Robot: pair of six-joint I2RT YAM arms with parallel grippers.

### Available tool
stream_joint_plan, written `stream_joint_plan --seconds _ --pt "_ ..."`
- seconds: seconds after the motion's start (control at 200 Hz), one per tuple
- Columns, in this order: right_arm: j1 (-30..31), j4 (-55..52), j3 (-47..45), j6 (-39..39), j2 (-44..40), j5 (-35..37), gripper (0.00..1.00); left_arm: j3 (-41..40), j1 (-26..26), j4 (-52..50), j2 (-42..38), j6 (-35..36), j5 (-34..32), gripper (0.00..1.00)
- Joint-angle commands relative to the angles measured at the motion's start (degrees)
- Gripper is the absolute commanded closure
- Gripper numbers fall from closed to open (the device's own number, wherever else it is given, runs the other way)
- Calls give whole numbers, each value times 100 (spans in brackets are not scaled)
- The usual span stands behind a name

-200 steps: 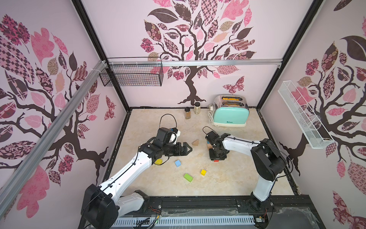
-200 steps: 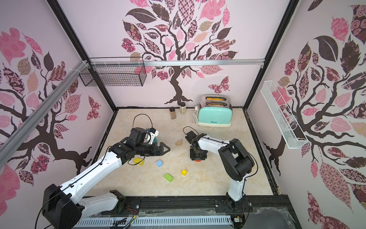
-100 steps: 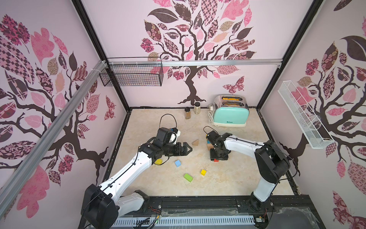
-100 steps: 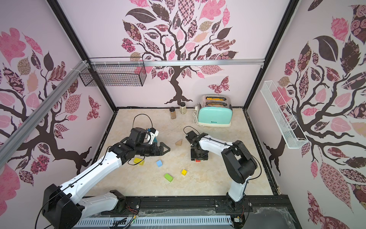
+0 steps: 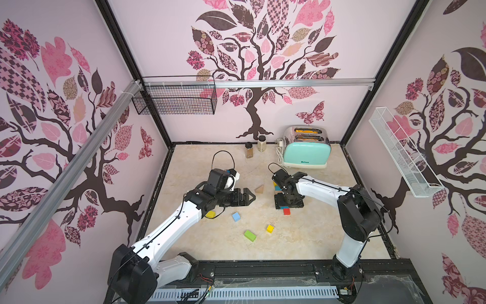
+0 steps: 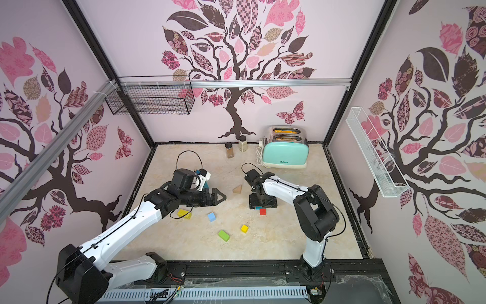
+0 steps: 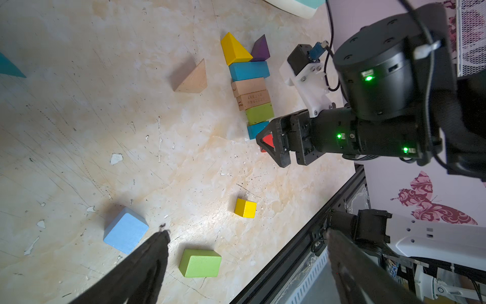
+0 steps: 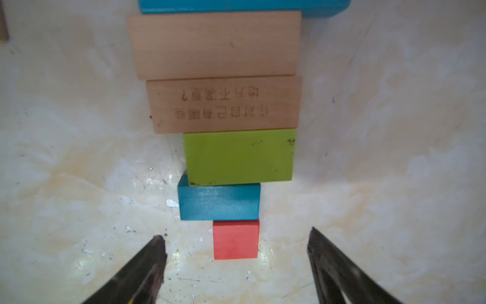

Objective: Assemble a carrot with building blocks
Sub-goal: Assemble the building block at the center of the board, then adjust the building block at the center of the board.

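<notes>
L claw (image 7: 246, 233) hanging wide open, nothing in it; loose green brick (image 7: 200, 263) & yellow cube (image 7: 245, 208) on table (image 5: 302, 237) nearby. R claw (image 8: 236, 237) spread, fingers (image 8: 147, 263) either side of red cube (image 8: 234, 240), no contact w/ it. Cube sits at near end of block row (image 7: 252, 98). Far back: toaster (image 5: 305, 152), sth orange in both slots.

Teal brick (image 8: 244, 6) cut by frame edge; block row (image 5: 276, 188) mostly hidden beneath right arm (image 5: 315, 185)

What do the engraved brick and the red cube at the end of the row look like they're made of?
The engraved brick looks like bare, unpainted wood: tan, matte, with burnt-in characters. The red cube is probably wood too, under flat red paint; no grain shows, so less sure.
</notes>
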Motion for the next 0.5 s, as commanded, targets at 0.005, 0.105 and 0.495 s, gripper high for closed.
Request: stream_joint_plan --seconds 0.005,0.105,0.495 --pt "6 299 -63 34 61 -5 11 152 -9 23 -20 41 -20 2" --pt "12 383 -69 67 203 -5 11 176 -9 -17 -17 61 -41 2" --pt "-642 141 -89 -12 -781 178 27 205 -9 -68 -51 101 -98 2"
